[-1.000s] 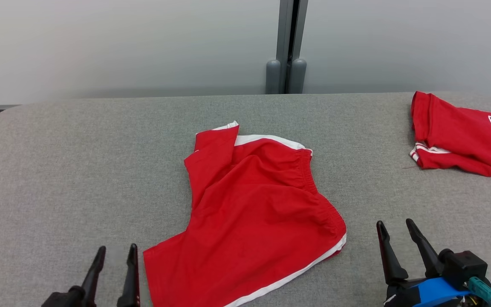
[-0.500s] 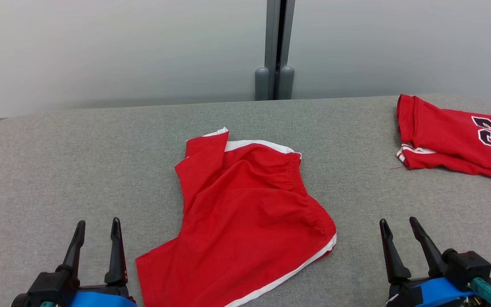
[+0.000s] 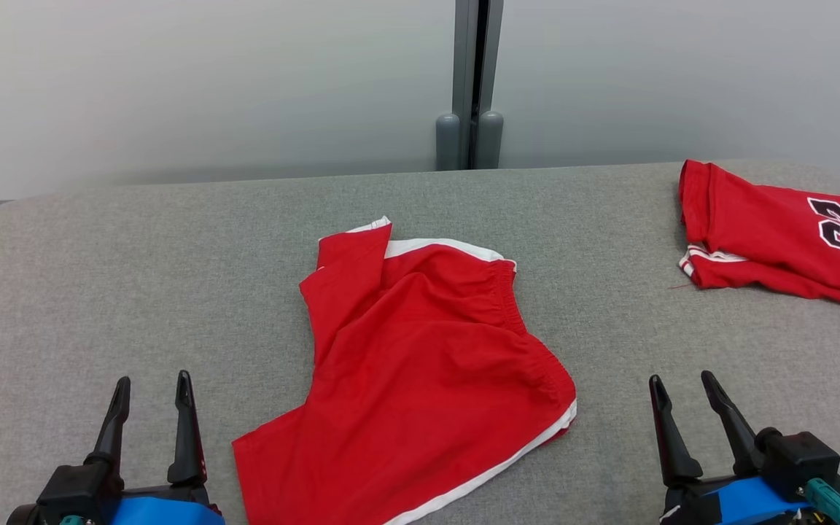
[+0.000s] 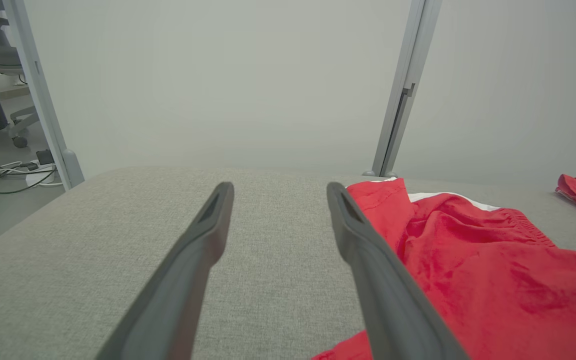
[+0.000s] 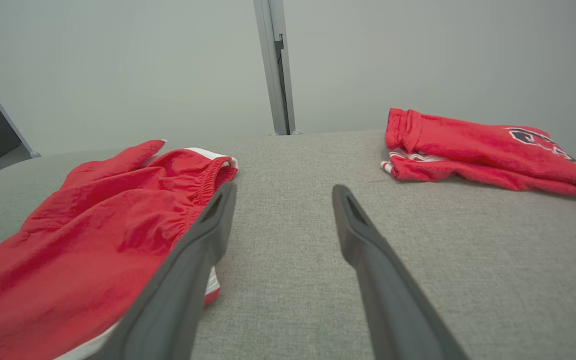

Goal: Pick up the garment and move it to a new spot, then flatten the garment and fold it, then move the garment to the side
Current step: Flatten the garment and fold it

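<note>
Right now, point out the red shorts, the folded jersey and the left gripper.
red shorts (image 3: 427, 364): head view, middle of the cloth.
folded jersey (image 3: 763, 233): head view, plain red part beside the number.
left gripper (image 3: 153, 379): head view, midway between its open fingertips.

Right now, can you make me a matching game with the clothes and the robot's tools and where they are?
Things:
1. red shorts
2. folded jersey
3. left tool
4. right tool

Places:
A. far right corner of the table
B. open, left of the shorts
C. middle of the table, crumpled
D. open, right of the shorts

Pairs: 1-C, 2-A, 3-B, 4-D
</note>
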